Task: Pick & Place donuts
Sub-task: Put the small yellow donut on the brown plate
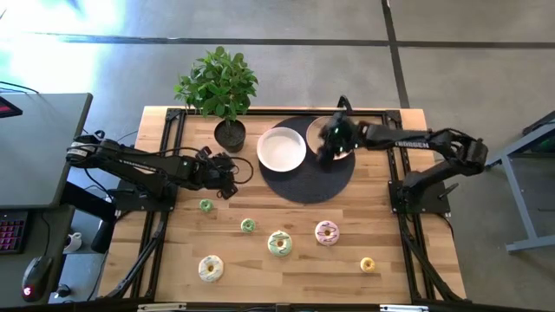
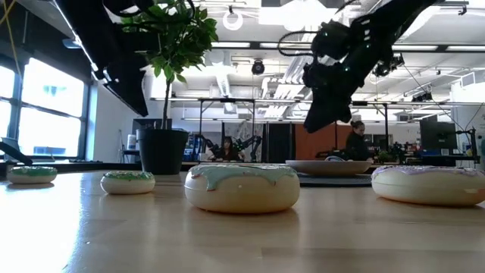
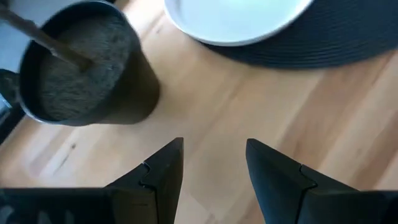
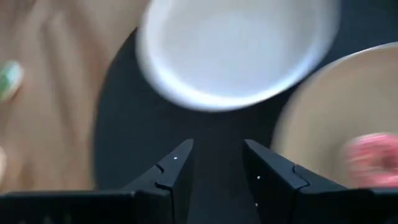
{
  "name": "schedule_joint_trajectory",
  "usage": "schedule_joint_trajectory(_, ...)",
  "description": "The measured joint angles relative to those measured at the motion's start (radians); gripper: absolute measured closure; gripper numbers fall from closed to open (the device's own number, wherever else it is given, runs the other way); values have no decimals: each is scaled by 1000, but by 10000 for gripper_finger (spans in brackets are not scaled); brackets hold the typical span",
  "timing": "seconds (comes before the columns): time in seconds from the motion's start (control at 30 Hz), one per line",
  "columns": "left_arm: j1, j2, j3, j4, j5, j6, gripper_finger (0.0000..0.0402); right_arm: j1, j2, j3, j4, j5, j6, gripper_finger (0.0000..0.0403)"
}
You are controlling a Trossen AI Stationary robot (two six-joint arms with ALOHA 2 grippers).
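Six donuts lie flat on the wooden table near its front edge: two tiny green ones (image 1: 205, 205) (image 1: 248, 225), a larger green-cream one (image 1: 279, 243) (image 2: 242, 187), a pink one (image 1: 326, 232) (image 2: 428, 184), a pale yellow one (image 1: 211, 268) and a tiny orange-yellow one (image 1: 368, 264). A blurred pink-red donut (image 4: 373, 158) lies on the tan plate (image 4: 323, 118). My right gripper (image 1: 326, 147) (image 4: 217, 165) hovers open over the dark mat by that plate. My left gripper (image 1: 236, 171) (image 3: 214, 168) hangs open over bare wood beside the plant pot (image 3: 81, 62).
A white plate (image 1: 282, 147) and the tan plate (image 1: 319, 130) sit on a round dark mat (image 1: 308, 182) at the table's far middle. A potted plant (image 1: 221, 87) stands at the far left. People show in the room beyond the table.
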Motion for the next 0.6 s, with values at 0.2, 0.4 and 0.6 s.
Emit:
schedule_joint_trajectory(0.2,0,39,0,18,114,84,231,241,2,-1,-100,-2,78,269)
schedule_joint_trajectory(0.4,0,79,0,55,137,100,231,450,2,-1,-251,-9,240,269)
schedule_joint_trajectory(0.6,0,92,0,73,139,119,231,673,2,-1,-456,-155,549,269)
